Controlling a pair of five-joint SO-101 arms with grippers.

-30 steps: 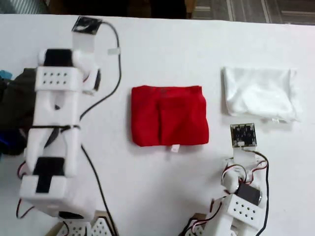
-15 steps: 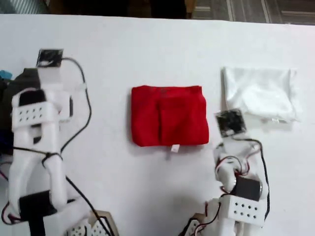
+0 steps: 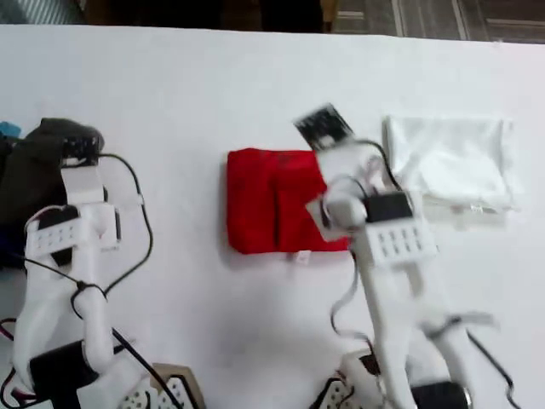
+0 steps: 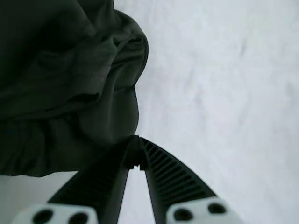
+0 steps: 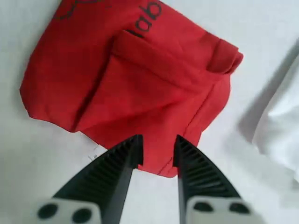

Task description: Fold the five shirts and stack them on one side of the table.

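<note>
A folded red shirt point(image 3: 277, 200) lies in the middle of the table. My right gripper point(image 5: 158, 145) hangs over the red shirt point(image 5: 126, 84) near its right edge, its fingers a little apart with nothing between them. To the right lies a folded white shirt point(image 3: 451, 162), whose edge point(image 5: 280, 121) shows in the right wrist view. A crumpled dark shirt point(image 3: 34, 170) sits at the table's left edge. My left gripper point(image 4: 137, 151) is shut, tips touching the edge of the dark shirt point(image 4: 70, 79), no cloth seen pinched.
A bit of blue cloth point(image 3: 8, 129) peeks out behind the dark shirt at the left edge. The white table point(image 3: 255, 77) is bare at the back and in front of the red shirt. Both arms' bases stand along the near edge.
The right arm has swung up from the near edge to over the red shirt's right side. The left arm has drawn back and leftward to the dark shirt.
</note>
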